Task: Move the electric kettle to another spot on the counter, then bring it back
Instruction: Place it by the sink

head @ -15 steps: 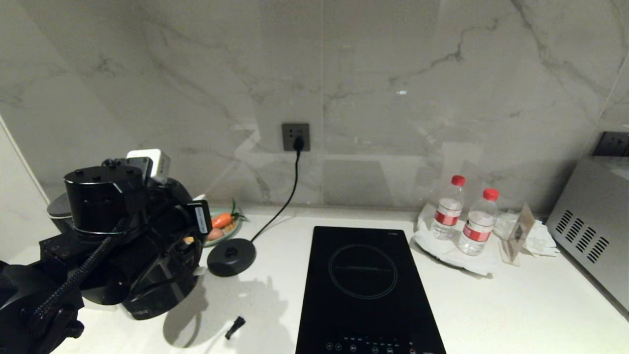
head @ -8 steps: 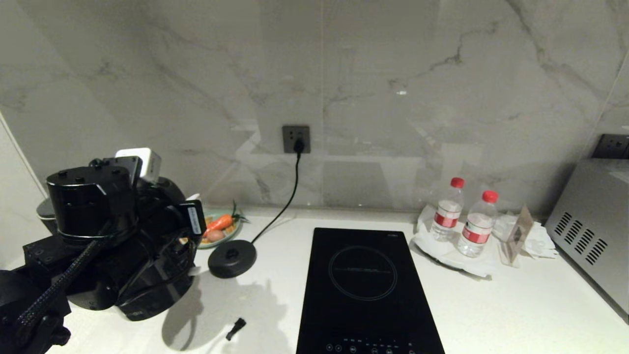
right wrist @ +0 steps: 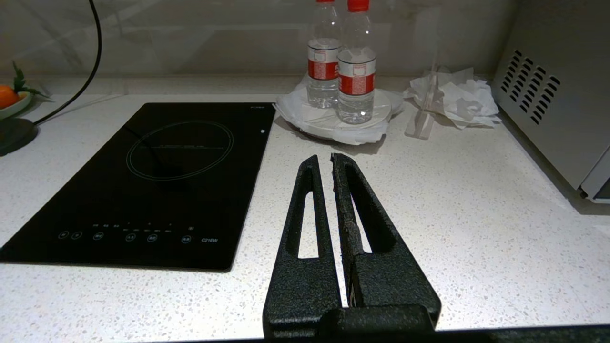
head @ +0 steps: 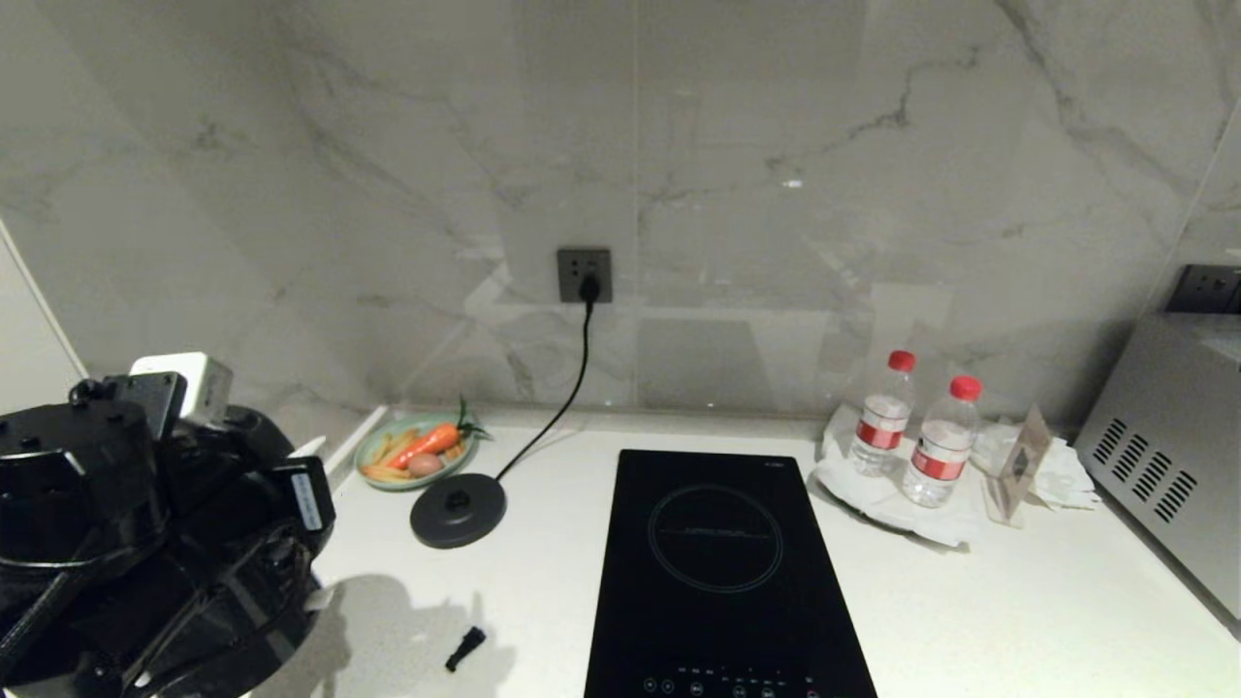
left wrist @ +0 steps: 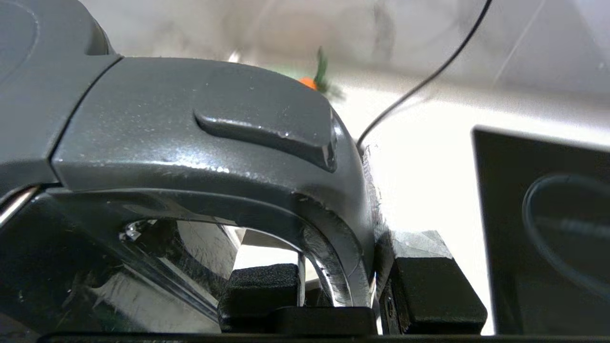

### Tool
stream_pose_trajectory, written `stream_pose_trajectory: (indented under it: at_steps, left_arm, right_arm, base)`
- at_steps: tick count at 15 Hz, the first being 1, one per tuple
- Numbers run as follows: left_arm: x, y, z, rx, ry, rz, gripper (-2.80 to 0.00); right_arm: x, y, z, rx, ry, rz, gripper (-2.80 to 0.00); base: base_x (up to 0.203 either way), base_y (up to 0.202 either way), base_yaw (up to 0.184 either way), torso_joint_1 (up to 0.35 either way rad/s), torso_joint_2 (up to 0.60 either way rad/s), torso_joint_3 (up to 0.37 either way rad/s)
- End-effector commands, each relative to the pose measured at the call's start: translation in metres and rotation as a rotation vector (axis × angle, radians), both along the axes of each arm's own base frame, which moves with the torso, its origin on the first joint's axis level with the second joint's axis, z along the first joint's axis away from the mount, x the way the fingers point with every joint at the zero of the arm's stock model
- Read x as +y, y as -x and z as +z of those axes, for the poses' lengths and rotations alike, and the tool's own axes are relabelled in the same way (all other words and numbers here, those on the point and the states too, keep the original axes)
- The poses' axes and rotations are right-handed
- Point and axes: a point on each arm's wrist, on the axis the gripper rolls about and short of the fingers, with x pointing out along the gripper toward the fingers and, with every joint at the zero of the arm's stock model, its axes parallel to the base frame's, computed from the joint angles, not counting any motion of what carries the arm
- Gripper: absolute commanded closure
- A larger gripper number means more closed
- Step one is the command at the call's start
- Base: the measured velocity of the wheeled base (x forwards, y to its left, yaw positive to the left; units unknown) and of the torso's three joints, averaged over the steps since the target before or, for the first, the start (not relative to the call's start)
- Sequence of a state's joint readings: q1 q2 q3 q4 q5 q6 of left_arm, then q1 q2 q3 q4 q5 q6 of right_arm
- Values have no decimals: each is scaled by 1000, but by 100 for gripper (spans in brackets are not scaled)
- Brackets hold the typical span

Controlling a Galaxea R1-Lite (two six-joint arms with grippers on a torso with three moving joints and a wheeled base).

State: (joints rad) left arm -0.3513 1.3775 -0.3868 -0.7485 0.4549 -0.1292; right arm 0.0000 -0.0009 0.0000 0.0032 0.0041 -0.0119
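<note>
White speckled tabletop (head: 543, 591) under marble wall. Left hand (left wrist: 340, 281) clamps the electric kettle (left wrist: 200, 143) by its handle, left of base disc (head: 458, 509); right hand (right wrist: 329, 164) pinched shut, empty.

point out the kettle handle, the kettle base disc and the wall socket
kettle handle (left wrist: 214, 143): left wrist view, on the top of the loop.
kettle base disc (head: 458, 511): head view, on its flat top.
wall socket (head: 584, 272): head view, on the grey faceplate.

Grey-veined marble wall (head: 776, 145) carries a dark socket (head: 584, 274).
</note>
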Motion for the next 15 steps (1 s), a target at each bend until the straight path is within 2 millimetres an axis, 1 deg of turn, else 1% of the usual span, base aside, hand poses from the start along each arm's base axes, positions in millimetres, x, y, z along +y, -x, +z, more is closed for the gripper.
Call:
stream_pose_trajectory:
  at_steps: [1, 3, 6, 7, 9, 15]
  left_arm:
    - [8, 16, -4, -5, 3, 12, 0]
    - [14, 27, -13, 22, 20, -23, 0]
    - [20, 26, -14, 23, 35, 15, 0]
    - [21, 26, -13, 22, 35, 18, 0]
    - [21, 26, -13, 20, 37, 22, 0]
    - [21, 27, -12, 16, 38, 20, 0]
  right_arm:
    - [0, 0, 0, 1, 0, 1, 0]
    - [0, 0, 0, 1, 0, 0, 0]
    - [0, 0, 0, 1, 2, 1, 0]
    - [0, 0, 0, 1, 2, 1, 0]
    - [0, 0, 0, 1, 2, 1, 0]
    - [0, 0, 0, 1, 2, 1, 0]
  base:
    - [0, 0, 0, 0, 0, 0]
    - [0, 0, 0, 0, 0, 0]
    - [0, 0, 0, 0, 0, 0]
    - [0, -10, 76, -2, 6, 7]
    - [-1, -7, 135, 5, -2, 5]
    - [-2, -8, 176, 5, 3, 1]
